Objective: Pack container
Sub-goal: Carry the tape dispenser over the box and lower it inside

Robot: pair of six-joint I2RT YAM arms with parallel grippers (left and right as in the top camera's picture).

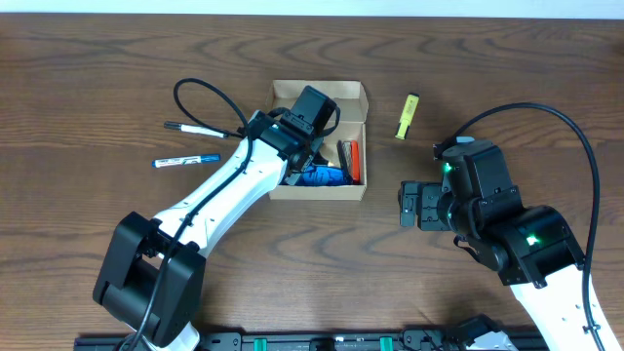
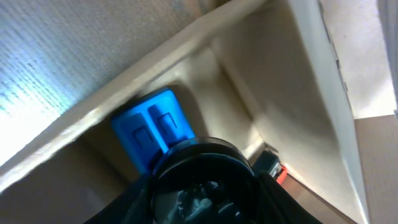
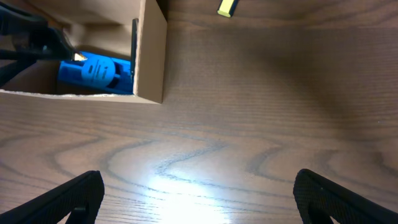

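right gripper [image 3: 198,180]: nearest the robot, to the right of the container [image 1: 351,97] and well apart from it. Its fingers are spread wide over the bare table [image 1: 97,58], with nothing between them.
container: middle of the table, lid flap folded back, mouth open upward.
left gripper [image 1: 302,156]: reached down inside the container at its near left corner. It is partly closed, and its tips are around a dark round thing, above a blue thing [image 3: 96,71] lying on the floor of the container. It most likely has hold of the dark round thing, which blocks part of the wrist view.
other contents: a red and black thing [image 1: 351,156] against the container's right wall.
step in hand: probably setting the dark round thing down in the container.
how to do it well: keep the wrist clear of the near wall, and let go only once the thing lies flat. Then lift straight up so the cardboard is not dragged along.
left of the container: a blue pen [image 1: 185,160] and, farther off, a thin dark pen [image 1: 195,128], both well apart from it.
beyond its right corner: a yellow marker [image 1: 406,116], not yet packed.
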